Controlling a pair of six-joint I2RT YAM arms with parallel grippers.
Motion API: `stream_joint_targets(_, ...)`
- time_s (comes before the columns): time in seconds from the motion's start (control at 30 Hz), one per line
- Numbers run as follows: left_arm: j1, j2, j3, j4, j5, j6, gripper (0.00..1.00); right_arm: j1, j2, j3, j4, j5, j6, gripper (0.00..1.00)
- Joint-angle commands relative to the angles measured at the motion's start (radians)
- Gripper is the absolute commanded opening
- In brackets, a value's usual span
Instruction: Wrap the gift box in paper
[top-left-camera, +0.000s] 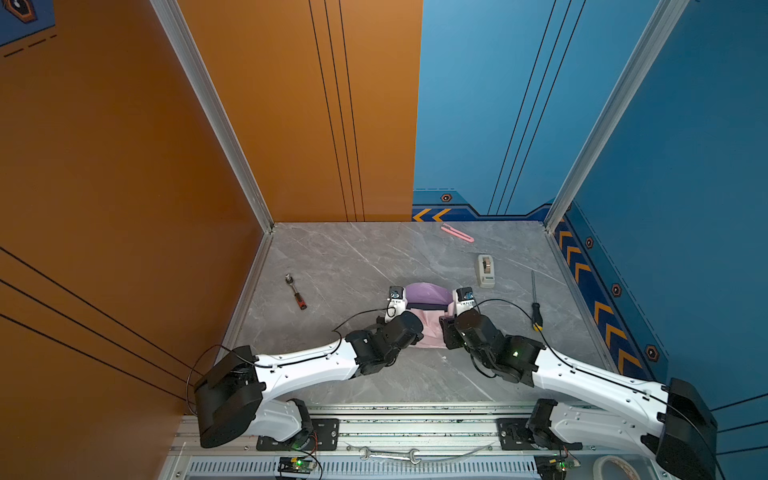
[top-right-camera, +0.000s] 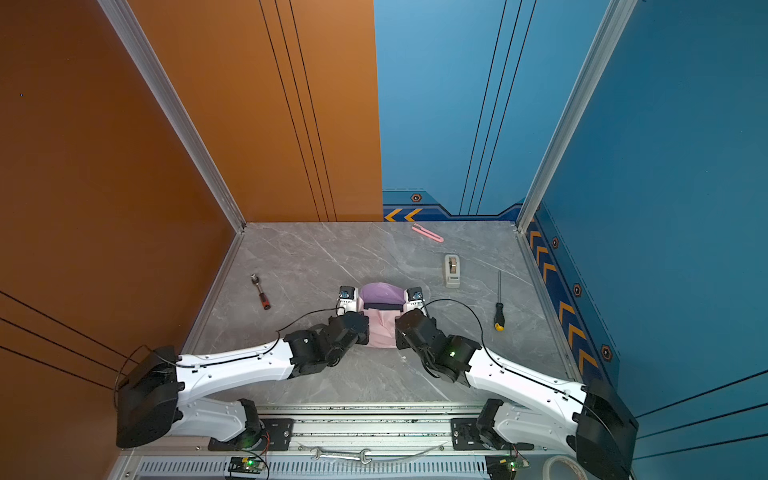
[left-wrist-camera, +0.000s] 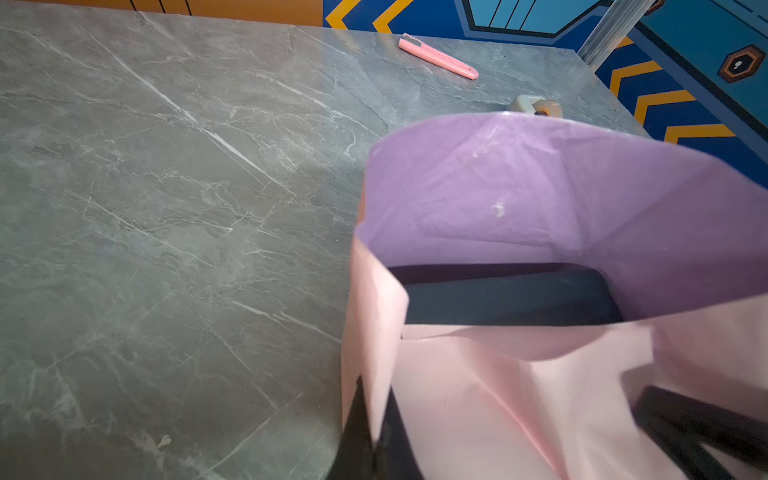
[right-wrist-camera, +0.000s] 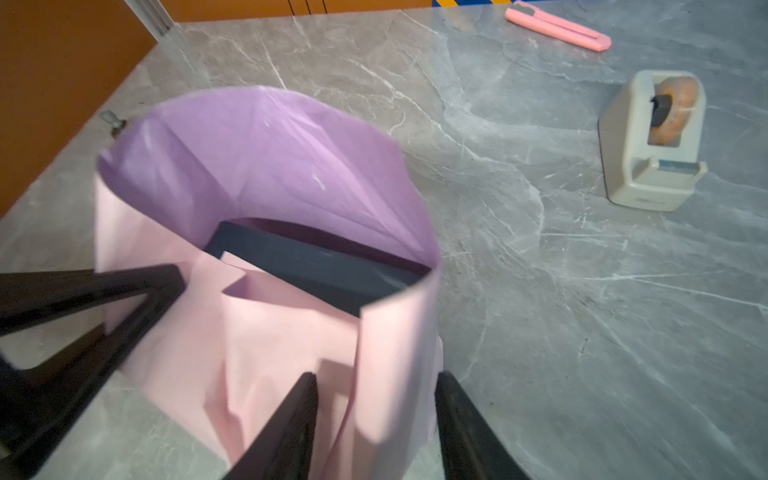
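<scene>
Out on the counter (top-left-camera: 353, 266), between the 2 arms, got the gift box (right-wrist-camera: 316, 266) sitting inside the paper (right-wrist-camera: 257, 166), lilac flap standing up behind. Seeing the left claw (left-wrist-camera: 374, 432) pinched shut on 1 pink edge, right claw (right-wrist-camera: 376, 380) gaping open astride the other. Guessing paper thin, floppy, tear-prone, so pinch near edges, pull gently; box probably stiff, light.

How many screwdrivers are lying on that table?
1: a yellow-tipped one at right. Others may be hidden.
</scene>
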Motion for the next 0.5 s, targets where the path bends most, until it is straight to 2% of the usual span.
stream_joint_targets(0.0, -0.008, -0.001, 0.023, -0.049, -0.01, 0.009, 0.0, -0.056, -0.12, 0.009, -0.004, -0.183, -0.03, 0.57)
stream_joint_targets(0.13, -0.006, 0.004, 0.027, -0.048, -0.002, 0.01, 0.0, -0.211, -0.224, -0.031, 0.035, -0.401, 0.008, 0.59)
stream_joint_targets(0.2, -0.003, 0.003, 0.03, -0.051, -0.001, 0.009, 0.0, -0.291, -0.255, -0.049, 0.039, -0.454, 0.039, 0.58)
stream_joint_targets(0.27, -0.006, 0.003, 0.031, -0.051, -0.002, 0.013, 0.0, -0.351, -0.269, -0.069, 0.019, -0.455, 0.081, 0.58)
stream_joint_targets(0.33, -0.005, 0.002, 0.032, -0.055, -0.003, 0.012, 0.0, -0.383, -0.261, -0.078, -0.04, -0.4, 0.132, 0.56)
stream_joint_targets(0.47, -0.003, -0.001, 0.031, -0.057, -0.006, 0.012, 0.0, -0.38, -0.23, -0.102, -0.082, -0.353, 0.172, 0.55)
